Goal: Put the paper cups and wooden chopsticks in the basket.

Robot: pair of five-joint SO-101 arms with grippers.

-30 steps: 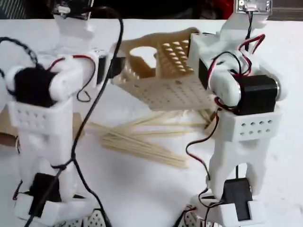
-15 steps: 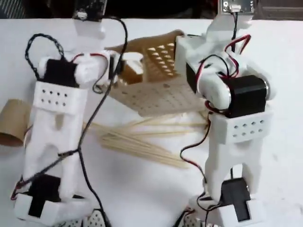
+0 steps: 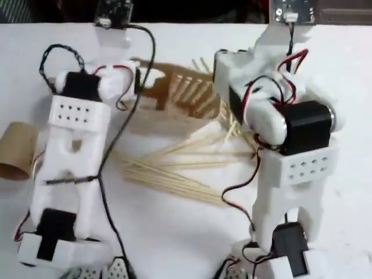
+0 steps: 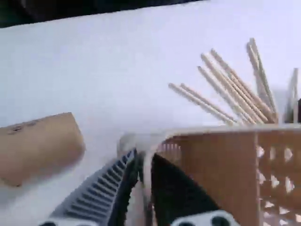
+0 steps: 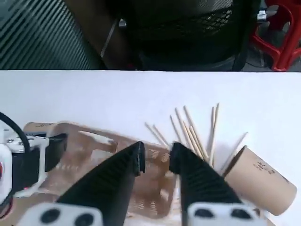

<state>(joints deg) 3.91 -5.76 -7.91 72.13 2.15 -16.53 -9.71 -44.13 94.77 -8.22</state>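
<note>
The tan perforated basket (image 3: 174,96) stands between the two arms at the back of the table. My left gripper (image 4: 143,157) is shut on the basket's (image 4: 221,160) thin rim at one end. My right gripper (image 5: 156,153) is open at the opposite edge of the basket (image 5: 89,150). A loose pile of wooden chopsticks (image 3: 168,171) lies on the table in front of the basket. More chopsticks (image 5: 190,129) fan out past the basket's far side, and the left wrist view shows these chopsticks (image 4: 225,92) too. One brown paper cup (image 3: 14,151) lies on its side at the left edge.
A paper cup (image 5: 256,179) lies on its side beside the basket, past my right gripper. Another cup (image 4: 37,143) lies near my left gripper. Both arms' white bodies and wires (image 3: 116,145) stand over the front of the table. A chair and a red stool (image 5: 282,33) stand beyond the far edge.
The basket, earlier lifted and tipped with its perforated bottom showing, has come down and now sits lower and flatter. The left arm has swung right and straightened, uncovering the cup at the left.
</note>
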